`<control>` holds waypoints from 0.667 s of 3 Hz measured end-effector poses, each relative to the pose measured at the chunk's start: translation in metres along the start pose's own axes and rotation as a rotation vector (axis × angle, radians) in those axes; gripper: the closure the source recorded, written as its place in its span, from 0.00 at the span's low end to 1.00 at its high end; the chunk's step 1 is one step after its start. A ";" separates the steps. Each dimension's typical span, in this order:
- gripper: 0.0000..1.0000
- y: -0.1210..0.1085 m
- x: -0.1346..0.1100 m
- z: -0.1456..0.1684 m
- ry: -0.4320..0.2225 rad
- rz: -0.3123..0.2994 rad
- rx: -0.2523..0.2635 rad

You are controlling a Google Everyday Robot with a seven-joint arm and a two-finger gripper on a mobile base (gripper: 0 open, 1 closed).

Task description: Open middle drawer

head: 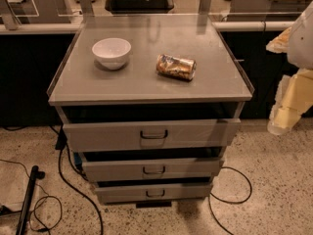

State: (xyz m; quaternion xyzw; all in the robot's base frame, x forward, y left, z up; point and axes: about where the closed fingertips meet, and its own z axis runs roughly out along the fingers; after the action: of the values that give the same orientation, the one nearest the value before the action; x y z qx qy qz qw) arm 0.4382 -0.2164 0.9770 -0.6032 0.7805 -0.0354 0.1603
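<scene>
you're looking down at a grey metal cabinet with three drawers stacked in its front. the middle drawer sits between the widest front above and the narrowest front below, and its small dark loop handle is at the centre of the panel. a dark gap runs along the top of its front, as with the other two. you can't make out anything inside any of them.

on the tabletop a white bowl stands upright toward the left rear. its inside shows only plain white. a crushed can lies on its side to the right of the bowl, well apart from it.

your hand hangs at the right edge of the view, beside the cabinet's right side, well above the top drawer and touching nothing. you cannot tell whether it is apart or together.

black cables trail over the speckled floor around the cabinet's base.
</scene>
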 end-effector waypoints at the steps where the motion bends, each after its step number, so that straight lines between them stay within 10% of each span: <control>1: 0.00 0.000 0.000 0.000 0.000 0.000 0.000; 2: 0.00 0.003 -0.002 0.005 -0.026 -0.005 0.021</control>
State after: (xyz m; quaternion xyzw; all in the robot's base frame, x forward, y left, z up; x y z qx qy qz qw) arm 0.4376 -0.2132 0.9716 -0.6038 0.7764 -0.0359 0.1767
